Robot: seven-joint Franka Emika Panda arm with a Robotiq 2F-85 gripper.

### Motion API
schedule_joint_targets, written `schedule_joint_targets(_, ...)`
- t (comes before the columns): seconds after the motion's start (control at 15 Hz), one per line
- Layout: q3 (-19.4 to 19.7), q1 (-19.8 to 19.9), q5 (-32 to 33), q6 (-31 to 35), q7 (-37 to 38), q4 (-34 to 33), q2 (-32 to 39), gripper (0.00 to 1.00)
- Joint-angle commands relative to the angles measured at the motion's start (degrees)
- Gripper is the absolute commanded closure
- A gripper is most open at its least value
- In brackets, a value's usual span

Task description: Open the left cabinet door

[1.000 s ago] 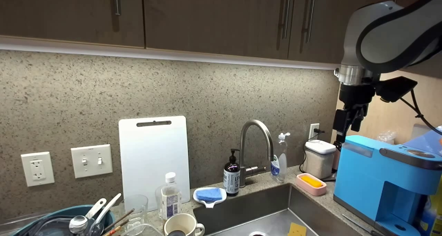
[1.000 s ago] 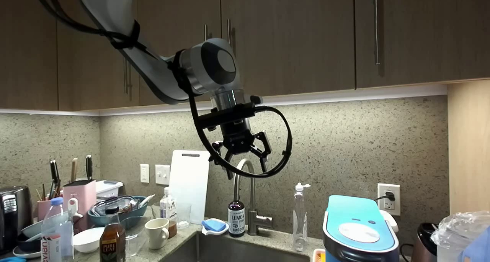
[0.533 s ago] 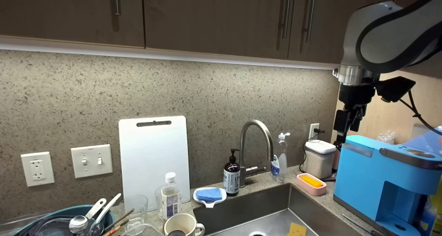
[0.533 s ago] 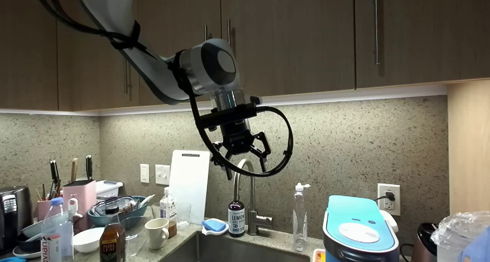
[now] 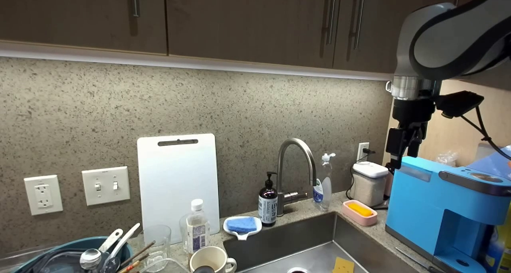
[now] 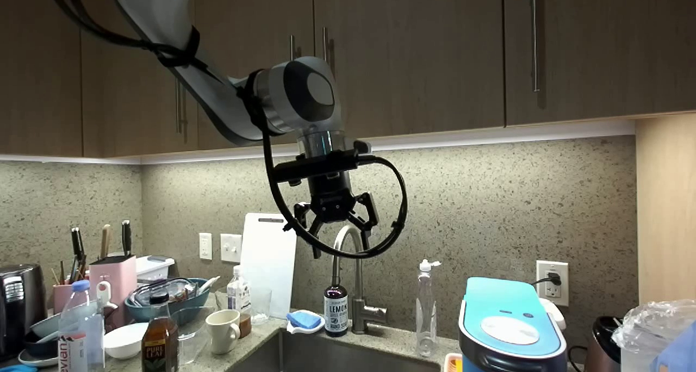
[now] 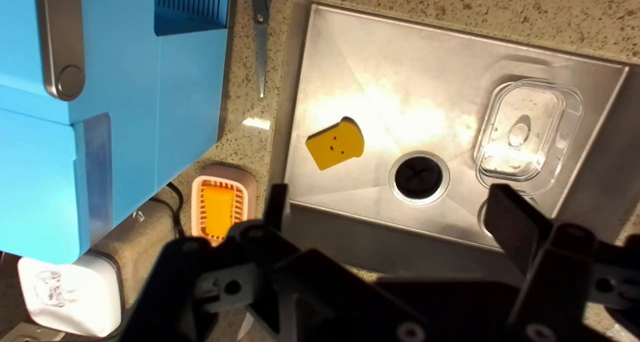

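Wrist view shows Robotiq gripper (image 7: pixel 391 204) spread wide, empty; left cabinet door (image 5: pixel 247 23) sits closed: probably approach step, next needing rise to bar handle (image 5: pixel 331 15).

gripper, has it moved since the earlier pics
Yes: in an exterior view, the gripper has shifted slightly to picture left and down against the faucet.

Room above sink (image 7: pixel 430 82) — faucet (image 5: pixel 280 177) behind.

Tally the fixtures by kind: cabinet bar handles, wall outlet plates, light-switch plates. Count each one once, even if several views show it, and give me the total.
Cabinet bar handles: 4
Wall outlet plates: 2
Light-switch plate: 1
Total in view: 7
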State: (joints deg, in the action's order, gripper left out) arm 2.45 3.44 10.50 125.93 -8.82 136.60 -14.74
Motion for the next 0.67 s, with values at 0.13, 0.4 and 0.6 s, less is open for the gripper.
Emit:
schedule_joint_targets(0.13, 0.3, -0.3, 0.3, 0.2, -0.4, -0.4, 0.0, 0.00)
schedule_joint_targets(0.4, 0.2, -0.3, 0.0, -0.1, 0.1, -0.2, 0.0, 0.00)
schedule_joint_targets(0.6, 0.3, -0.1, 4.0, -0.5, -3.8, -0.5, 0.1, 0.00)
